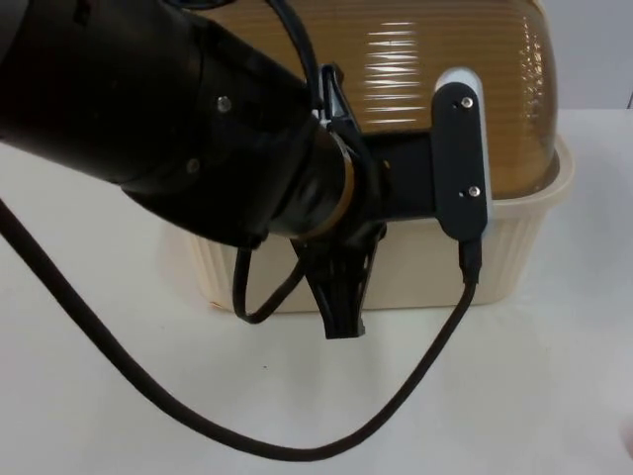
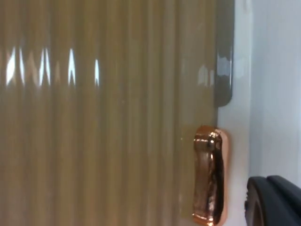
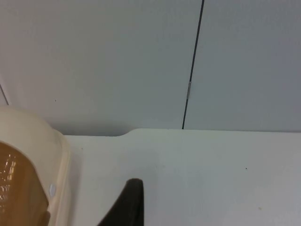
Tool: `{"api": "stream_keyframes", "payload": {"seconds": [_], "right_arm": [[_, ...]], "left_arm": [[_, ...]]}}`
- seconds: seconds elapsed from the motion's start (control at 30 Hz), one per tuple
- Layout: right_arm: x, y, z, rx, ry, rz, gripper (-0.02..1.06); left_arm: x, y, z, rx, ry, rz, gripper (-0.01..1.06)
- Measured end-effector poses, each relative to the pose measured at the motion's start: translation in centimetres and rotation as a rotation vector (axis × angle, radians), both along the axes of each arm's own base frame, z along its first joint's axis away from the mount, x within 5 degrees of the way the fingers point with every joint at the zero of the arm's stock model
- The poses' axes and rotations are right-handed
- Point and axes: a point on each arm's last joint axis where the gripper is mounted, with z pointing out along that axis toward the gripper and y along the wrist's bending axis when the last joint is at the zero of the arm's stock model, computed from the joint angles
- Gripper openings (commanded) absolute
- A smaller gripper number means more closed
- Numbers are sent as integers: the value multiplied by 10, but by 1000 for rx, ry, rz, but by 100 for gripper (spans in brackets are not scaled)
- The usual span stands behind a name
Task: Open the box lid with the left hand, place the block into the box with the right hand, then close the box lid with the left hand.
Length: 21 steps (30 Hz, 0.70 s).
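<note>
Left gripper (image 1: 341, 322), finger state not discernible, at the box (image 1: 514, 247) near wall: it should catch the lid (image 1: 445, 59) handle (image 2: 210, 176) squarely before lifting.

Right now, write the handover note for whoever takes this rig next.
Left gripper: hangs in front of the box, at its near wall; finger state unclear.
Right gripper: waits beside the box, over bare table, holding nothing.
Box: cream base, ribbed amber lid down over it, copper handle at the lid's edge.
Block: not located.
Done: nothing yet.
Left: open lid, put block in, close lid.
</note>
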Motion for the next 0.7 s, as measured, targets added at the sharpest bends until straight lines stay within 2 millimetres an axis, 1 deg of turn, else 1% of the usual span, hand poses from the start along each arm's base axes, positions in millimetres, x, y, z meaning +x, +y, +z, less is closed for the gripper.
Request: {"api": "stream_keyframes", "payload": {"seconds": [0.3, 0.7], "right_arm": [[0, 0, 0, 0, 2, 0, 93], [-1, 0, -1, 0, 16, -2, 93]], "left_arm": [[4, -3, 6, -3, -28, 0, 0], [4, -3, 6, -3, -28, 0, 0]]}}
